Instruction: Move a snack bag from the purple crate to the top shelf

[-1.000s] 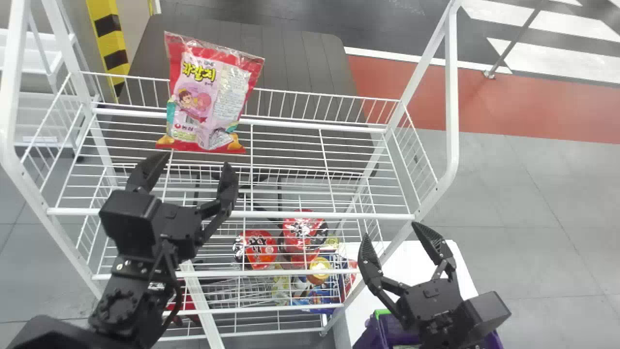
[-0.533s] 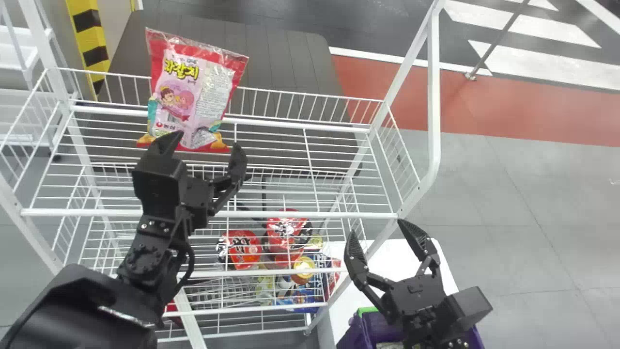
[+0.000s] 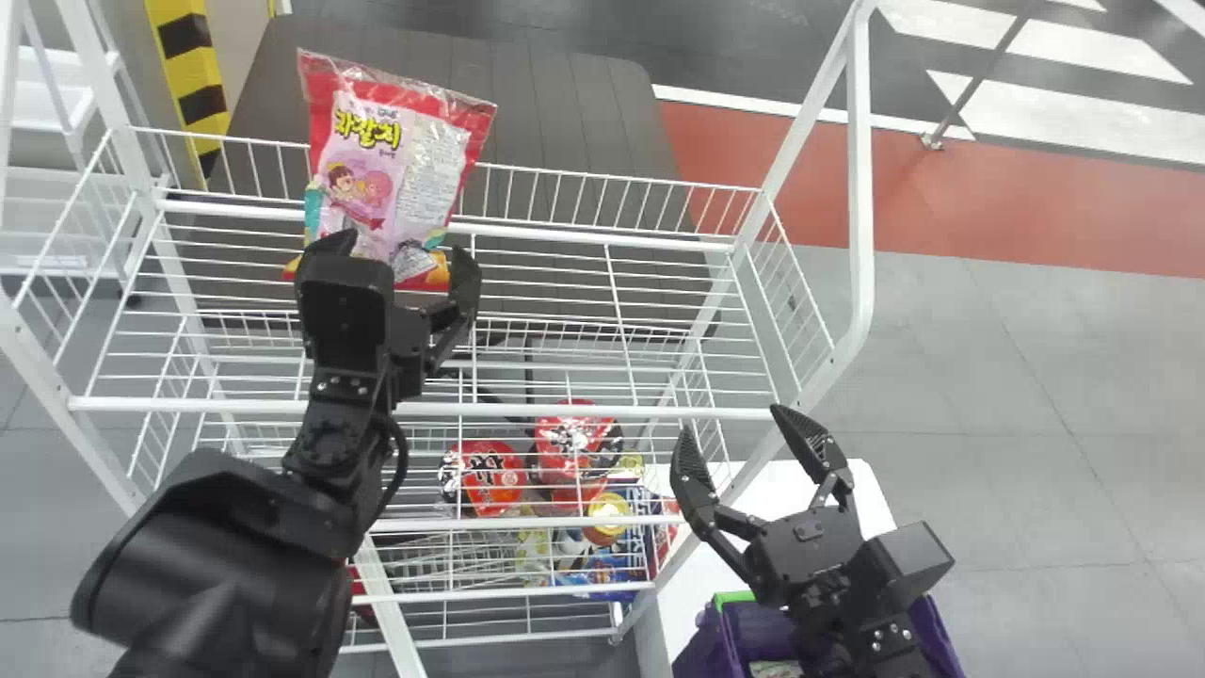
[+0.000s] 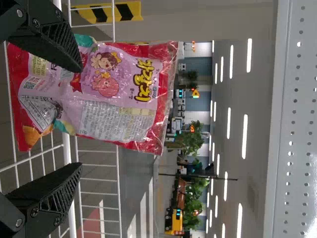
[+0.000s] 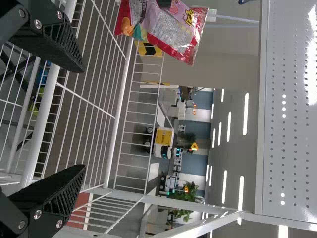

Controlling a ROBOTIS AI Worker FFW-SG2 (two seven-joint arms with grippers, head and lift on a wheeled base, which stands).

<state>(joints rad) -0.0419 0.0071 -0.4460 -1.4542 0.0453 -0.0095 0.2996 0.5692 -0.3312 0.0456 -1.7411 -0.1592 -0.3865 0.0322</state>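
Red/pink snack bag [image 3: 386,160] stands on wire top shelf [image 3: 602,411], upper L of frame, L gripper [image 3: 402,250] by its bottom end, fingers wide apart w/ nothing gripped; R gripper [image 3: 732,422], lower R nr purple crate [image 3: 698,654], also wide & empty.

Red-edged pink snack bag [image 3: 386,169], upright, slightly tilted, on the top shelf [image 3: 584,411].

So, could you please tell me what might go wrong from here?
The snack bag rises above the back rail, so a forward nudge might tip it over. The open left claw is close to the bag's lower part, and a sideways move could drag or topple it. The right claw is near the front rail and might knock it.
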